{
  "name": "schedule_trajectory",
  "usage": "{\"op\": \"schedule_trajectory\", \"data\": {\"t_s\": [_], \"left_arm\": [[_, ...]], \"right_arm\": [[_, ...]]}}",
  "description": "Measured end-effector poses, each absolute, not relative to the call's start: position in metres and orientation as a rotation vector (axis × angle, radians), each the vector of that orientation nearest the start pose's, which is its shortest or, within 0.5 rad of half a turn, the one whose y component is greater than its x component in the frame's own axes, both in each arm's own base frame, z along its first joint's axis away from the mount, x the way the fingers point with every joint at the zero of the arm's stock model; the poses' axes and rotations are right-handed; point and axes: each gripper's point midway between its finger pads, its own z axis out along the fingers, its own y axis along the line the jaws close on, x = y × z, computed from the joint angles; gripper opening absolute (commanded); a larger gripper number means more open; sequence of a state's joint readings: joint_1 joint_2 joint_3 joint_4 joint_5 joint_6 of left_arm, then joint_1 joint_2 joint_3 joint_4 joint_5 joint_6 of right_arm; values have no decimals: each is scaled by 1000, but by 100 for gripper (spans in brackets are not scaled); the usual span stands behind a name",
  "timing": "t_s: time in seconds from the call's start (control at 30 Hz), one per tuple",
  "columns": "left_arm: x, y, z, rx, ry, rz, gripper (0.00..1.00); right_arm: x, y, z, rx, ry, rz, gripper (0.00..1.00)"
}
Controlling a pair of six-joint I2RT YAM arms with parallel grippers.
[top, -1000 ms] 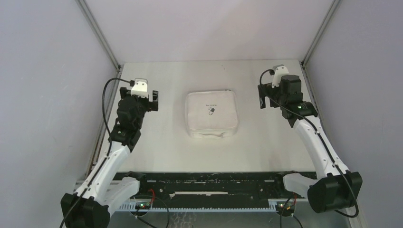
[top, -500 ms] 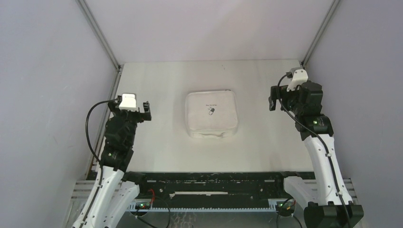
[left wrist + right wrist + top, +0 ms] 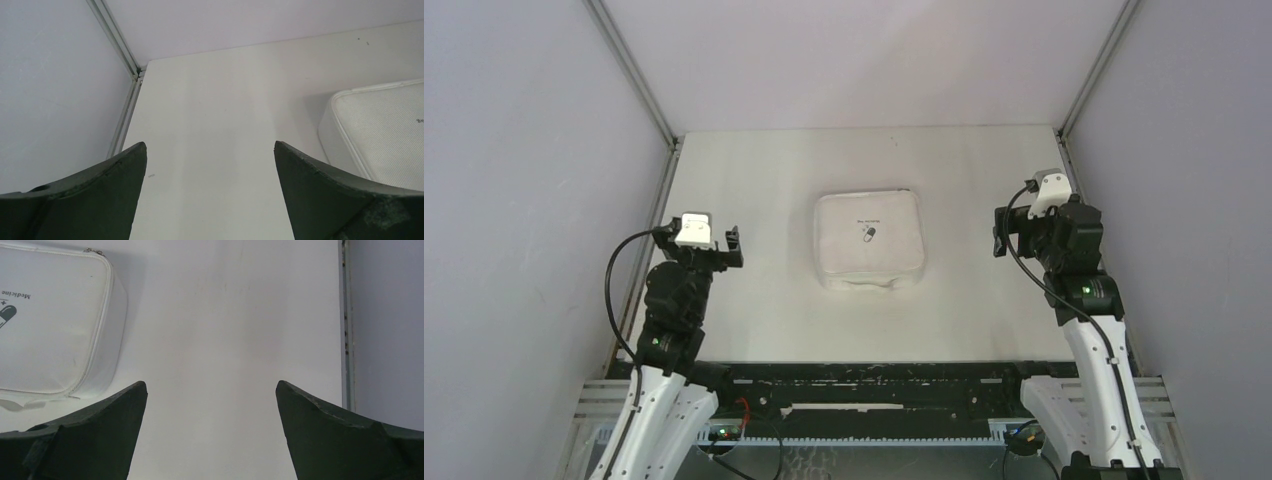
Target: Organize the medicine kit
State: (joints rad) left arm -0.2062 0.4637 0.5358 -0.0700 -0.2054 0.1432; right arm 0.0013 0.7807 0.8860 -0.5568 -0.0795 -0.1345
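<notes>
Left claw [image 3: 210,148]: jaws spread wide with nothing between them; it sits at the middle left of the top view, over bare worktop [image 3: 764,180].
Right claw [image 3: 211,385]: also spread wide and empty, at the middle right of the top view.
Medicine kit [image 3: 869,240]: lies flat near the centre of the top view, between the two claws and well apart from both. Its lid is down and the pill logo faces up.
Zip: the pull [image 3: 90,250] shows at a corner of the kit, upper left in the right wrist view. The seam looks closed along the sides that show.
Done so far: no bottles or packets lie out, and the kit looks packed and shut. That suggests the sorting is finished or not yet begun, and I cannot tell which.
Left to do: at most a check of the rumpled near edge of the kit, at the lower side of the top view.
Edges: a metal rail [image 3: 125,105] runs along the worktop's left border beside the left claw. Another rail [image 3: 345,325] borders the right side just beside the right claw. Walls rise behind both.
Open room: there is bare worktop on every side of the kit, widest to its left and right.
</notes>
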Motion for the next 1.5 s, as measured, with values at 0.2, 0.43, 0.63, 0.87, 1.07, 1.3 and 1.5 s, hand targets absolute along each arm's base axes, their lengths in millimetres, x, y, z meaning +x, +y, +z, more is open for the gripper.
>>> {"op": "schedule_trajectory", "data": {"t_s": [0.2, 0.43, 0.63, 0.87, 1.07, 1.3, 1.5], "left_arm": [[272, -15, 259, 122, 1587, 111, 100], [270, -14, 252, 129, 1588, 117, 100], [271, -8, 249, 114, 1596, 134, 100], [270, -5, 251, 111, 1590, 133, 100], [270, -5, 251, 118, 1590, 126, 100], [270, -5, 251, 122, 1590, 121, 100], [270, -4, 250, 124, 1593, 119, 100]], "right_arm": [[270, 7, 236, -224, 1991, -32, 100], [268, 4, 230, -250, 1998, -44, 100], [265, -1, 228, -248, 1995, -29, 100], [262, 1, 232, -261, 1969, -1, 100], [261, 2, 232, -269, 1963, 21, 100], [259, 4, 236, -279, 1946, 36, 100], [259, 5, 236, -286, 1941, 44, 100]]}}
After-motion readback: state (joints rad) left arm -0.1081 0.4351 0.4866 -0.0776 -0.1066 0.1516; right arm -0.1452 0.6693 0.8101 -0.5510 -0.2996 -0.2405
